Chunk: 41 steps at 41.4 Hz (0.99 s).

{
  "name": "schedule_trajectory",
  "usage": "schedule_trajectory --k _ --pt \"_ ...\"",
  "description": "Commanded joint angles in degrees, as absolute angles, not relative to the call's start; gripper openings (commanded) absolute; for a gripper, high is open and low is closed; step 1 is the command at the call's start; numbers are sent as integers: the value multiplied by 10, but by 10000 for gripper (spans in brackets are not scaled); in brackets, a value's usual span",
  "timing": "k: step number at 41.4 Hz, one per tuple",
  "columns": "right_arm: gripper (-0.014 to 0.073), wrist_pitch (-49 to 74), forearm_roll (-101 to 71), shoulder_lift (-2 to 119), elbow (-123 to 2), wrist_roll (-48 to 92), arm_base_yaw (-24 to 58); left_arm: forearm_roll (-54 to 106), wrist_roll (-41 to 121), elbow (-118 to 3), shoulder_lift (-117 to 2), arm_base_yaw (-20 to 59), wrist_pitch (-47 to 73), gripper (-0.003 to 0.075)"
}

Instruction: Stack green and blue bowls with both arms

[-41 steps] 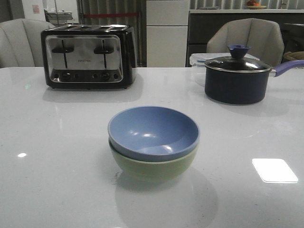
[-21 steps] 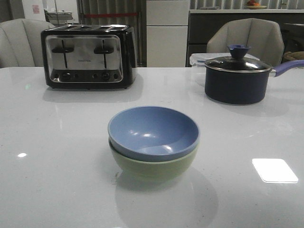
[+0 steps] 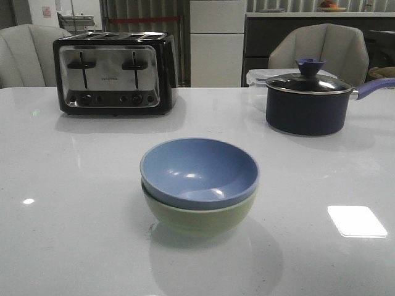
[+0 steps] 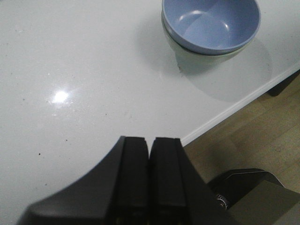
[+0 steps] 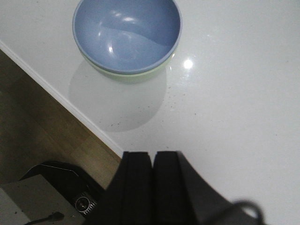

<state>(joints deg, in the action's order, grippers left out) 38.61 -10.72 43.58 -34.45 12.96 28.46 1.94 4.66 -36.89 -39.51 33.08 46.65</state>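
The blue bowl (image 3: 199, 171) sits nested inside the green bowl (image 3: 199, 216) on the white desk (image 3: 74, 203). The left claw (image 4: 149, 161) is clenched, fingers pressed together, grasping nothing, well apart from the stack ahead of it. The right claw (image 5: 152, 173) is likewise clenched and empty, the stack well ahead of it.

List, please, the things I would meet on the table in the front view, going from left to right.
toaster → blue bowl nested in the green bowl → dark saucepan with lid
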Motion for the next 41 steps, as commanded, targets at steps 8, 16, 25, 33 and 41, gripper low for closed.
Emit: schedule_trajectory --k 8,16,25,33,41 --pt "55 355 -110 434 -360 136 285 7 43 -367 -311 268 404 93" --pt "55 355 -110 434 -360 136 285 10 43 -269 -177 167 282 93" --pt "55 355 -110 434 -360 136 285 10 43 -110 -28 76 115 93" --pt "55 355 -110 434 -360 136 285 38 43 -14 13 49 13 93" --pt "55 354 -110 434 -360 136 285 38 43 4 14 62 -30 93"
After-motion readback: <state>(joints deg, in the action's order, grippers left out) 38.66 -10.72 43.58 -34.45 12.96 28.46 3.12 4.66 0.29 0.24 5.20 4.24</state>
